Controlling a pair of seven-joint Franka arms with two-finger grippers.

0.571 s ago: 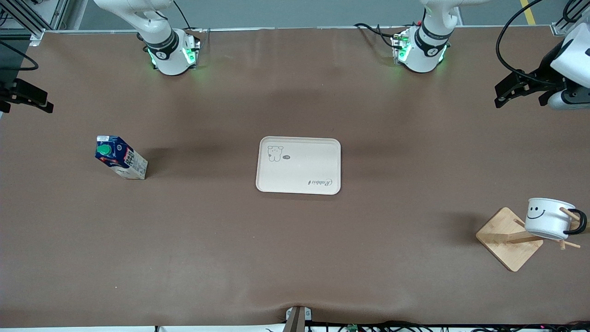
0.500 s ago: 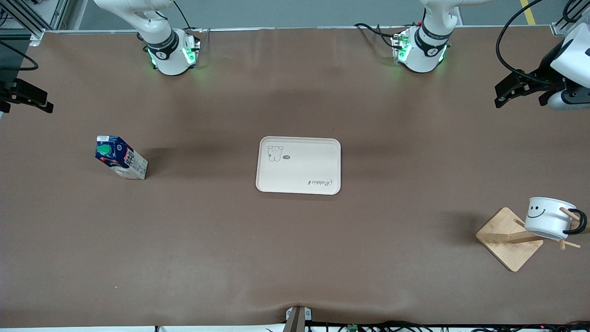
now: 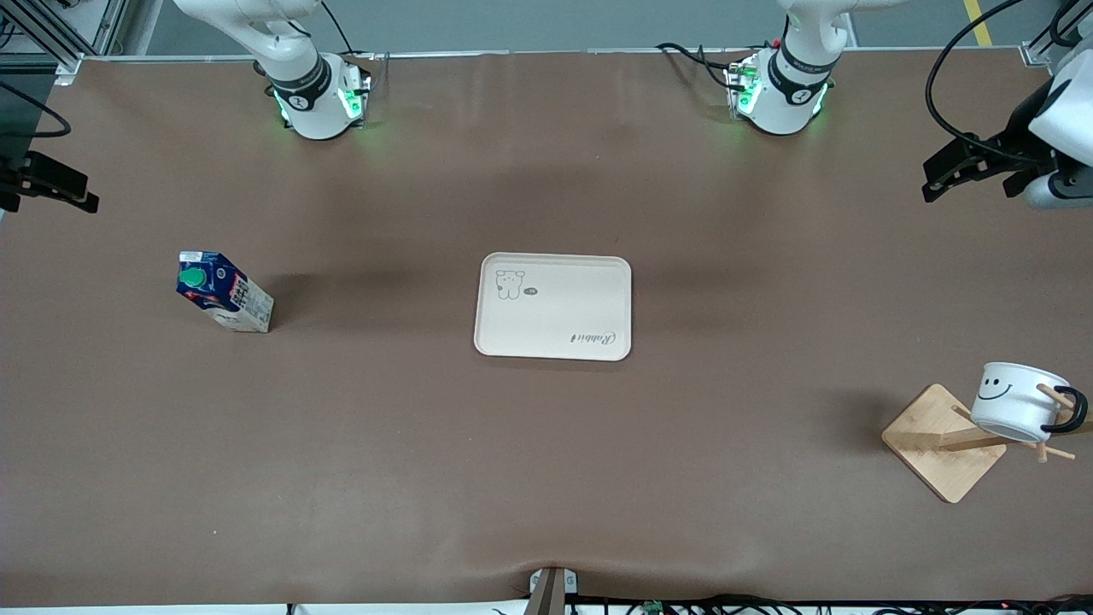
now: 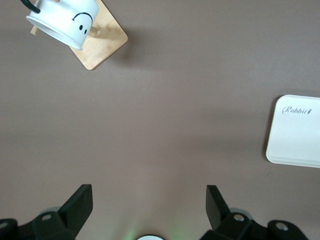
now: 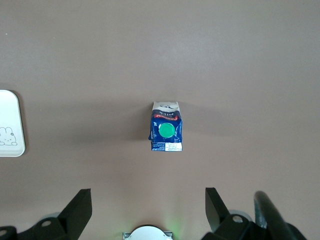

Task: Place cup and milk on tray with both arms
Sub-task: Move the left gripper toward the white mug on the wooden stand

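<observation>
The cream tray lies in the middle of the table. The blue milk carton with its green cap stands upright toward the right arm's end. The white smiley cup hangs by its handle on a peg of a wooden rack toward the left arm's end. My left gripper hovers open over the table's edge at that end; its wrist view shows the cup and a corner of the tray well apart from its open gripper. My right gripper hovers open and empty over the table's other end, with the milk ahead of it.
The rack's square wooden base sits near the table's corner, nearer to the front camera than the tray. Both arm bases stand along the table's edge farthest from the front camera. Brown table surface surrounds the tray.
The left gripper has drifted slightly outward toward its end of the table. The milk, cup, tray and right gripper stay where they were.
</observation>
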